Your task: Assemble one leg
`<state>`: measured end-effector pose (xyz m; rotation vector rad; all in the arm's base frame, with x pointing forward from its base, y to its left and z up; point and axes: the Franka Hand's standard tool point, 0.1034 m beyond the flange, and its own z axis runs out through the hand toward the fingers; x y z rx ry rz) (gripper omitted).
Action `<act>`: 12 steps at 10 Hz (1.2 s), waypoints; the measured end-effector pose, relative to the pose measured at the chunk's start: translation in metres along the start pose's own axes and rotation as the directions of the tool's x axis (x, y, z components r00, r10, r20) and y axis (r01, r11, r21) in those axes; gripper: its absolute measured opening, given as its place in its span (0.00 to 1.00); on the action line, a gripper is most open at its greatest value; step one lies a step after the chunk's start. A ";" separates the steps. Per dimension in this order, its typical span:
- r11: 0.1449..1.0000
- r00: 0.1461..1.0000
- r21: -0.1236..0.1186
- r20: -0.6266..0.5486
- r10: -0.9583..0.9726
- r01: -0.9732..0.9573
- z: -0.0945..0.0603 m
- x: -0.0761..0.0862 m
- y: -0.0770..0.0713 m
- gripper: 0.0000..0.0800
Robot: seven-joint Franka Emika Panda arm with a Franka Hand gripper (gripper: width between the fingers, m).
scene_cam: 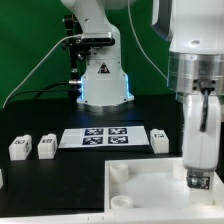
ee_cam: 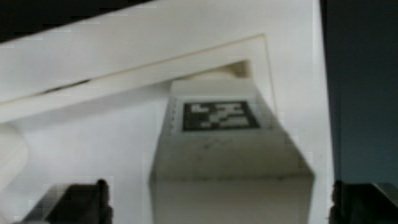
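Observation:
In the wrist view a white leg [ee_cam: 231,160] with a black-and-white tag [ee_cam: 217,113] stands between my fingers, in a corner of the large white tray-like piece [ee_cam: 107,90]. My gripper [ee_cam: 222,205] straddles it. The dark fingertips [ee_cam: 86,202] show a strip of white on each side of the leg, wider on one side, so the jaws stand open. In the exterior view the gripper [scene_cam: 200,182] is low over the tray piece [scene_cam: 150,195] at the exterior view's right; the leg with its tag shows just below it.
Two loose legs [scene_cam: 20,147] [scene_cam: 46,147] lie at the exterior view's left and a third one [scene_cam: 160,138] lies right of the marker board [scene_cam: 105,137]. A round socket [scene_cam: 118,173] shows in the tray piece's corner. The robot base [scene_cam: 103,80] stands behind.

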<state>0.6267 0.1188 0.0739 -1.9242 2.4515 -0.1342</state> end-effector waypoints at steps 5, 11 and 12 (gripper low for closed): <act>1.000 0.998 0.019 0.067 0.019 -0.020 -0.026 -0.010 0.013 0.81; 1.000 0.998 0.018 0.065 0.016 -0.018 -0.025 -0.010 0.013 0.81; 1.000 0.998 0.018 0.065 0.016 -0.017 -0.024 -0.010 0.014 0.81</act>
